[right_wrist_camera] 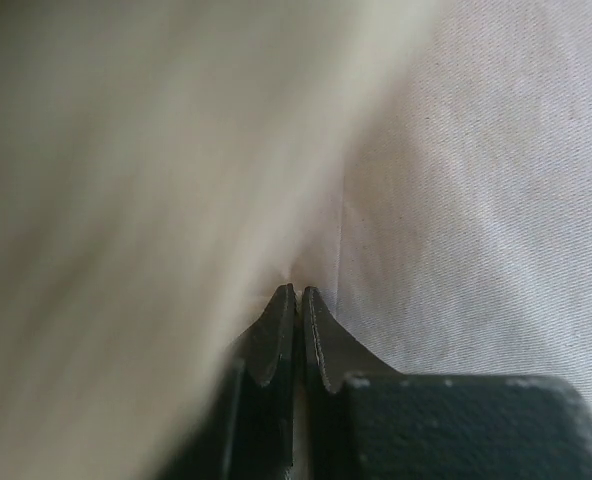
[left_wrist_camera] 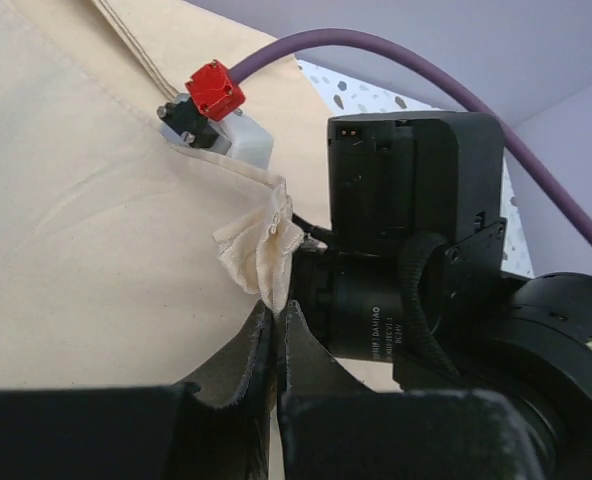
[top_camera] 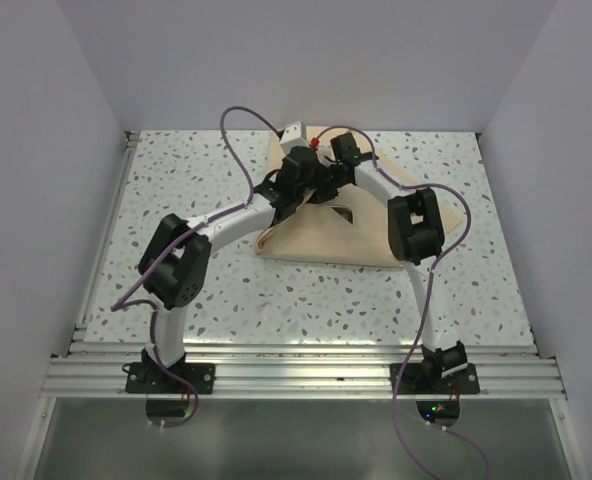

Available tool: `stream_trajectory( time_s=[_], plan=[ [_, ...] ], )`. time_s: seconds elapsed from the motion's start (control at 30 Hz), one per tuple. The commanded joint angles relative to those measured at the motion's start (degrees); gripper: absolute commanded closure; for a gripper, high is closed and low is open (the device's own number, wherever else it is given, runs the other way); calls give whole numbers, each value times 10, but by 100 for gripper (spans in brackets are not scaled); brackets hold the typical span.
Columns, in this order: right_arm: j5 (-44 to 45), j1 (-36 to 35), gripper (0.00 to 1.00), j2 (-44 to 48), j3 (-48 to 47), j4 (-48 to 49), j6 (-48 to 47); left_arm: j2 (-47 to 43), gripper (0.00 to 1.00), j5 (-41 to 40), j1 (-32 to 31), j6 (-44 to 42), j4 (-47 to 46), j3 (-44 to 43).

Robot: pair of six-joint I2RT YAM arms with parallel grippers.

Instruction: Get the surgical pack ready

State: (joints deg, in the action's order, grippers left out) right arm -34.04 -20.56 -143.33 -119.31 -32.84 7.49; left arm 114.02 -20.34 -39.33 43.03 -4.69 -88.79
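Speckled table (top_camera: 226, 290), far centre: tan cloth (top_camera: 316, 240), long axis approx L-R. Top view hides fingertips. Wrist cams show left gripper (left_wrist_camera: 278, 322) pinching a cloth corner, right gripper (right_wrist_camera: 296, 300) clamped on a fold.

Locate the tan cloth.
Top view: the tan cloth lies midway across the speckled table, toward its far edge, pinched by the left gripper and right gripper.

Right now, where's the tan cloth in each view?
Top external: cloth mid-table, under both wrists.
Left wrist: fills the left half, corner pinched in the left end effector.
Right wrist: fills the frame.
Shared landmark: red cap, top and left wrist only.
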Motion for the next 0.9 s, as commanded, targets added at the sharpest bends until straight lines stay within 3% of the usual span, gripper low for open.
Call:
stream_trajectory(
  time_s=[0.0, 0.07, 0.27, 0.87],
  plan=[
    [10, -10, 100, -49, 19, -64, -9, 1, 100, 21, -9, 45, -124, 19],
    [3, -8, 100, -48, 20, -60, -6, -1, 100, 25, -10, 56, -166, 45],
    [-20, -2, 100, -50, 22, -49, 4, 4, 100, 18, -7, 58, -177, 56],
    [-94, 20, 100, -58, 36, -11, 35, 81, 100, 79, 7, 191, -305, 87]
  ],
)
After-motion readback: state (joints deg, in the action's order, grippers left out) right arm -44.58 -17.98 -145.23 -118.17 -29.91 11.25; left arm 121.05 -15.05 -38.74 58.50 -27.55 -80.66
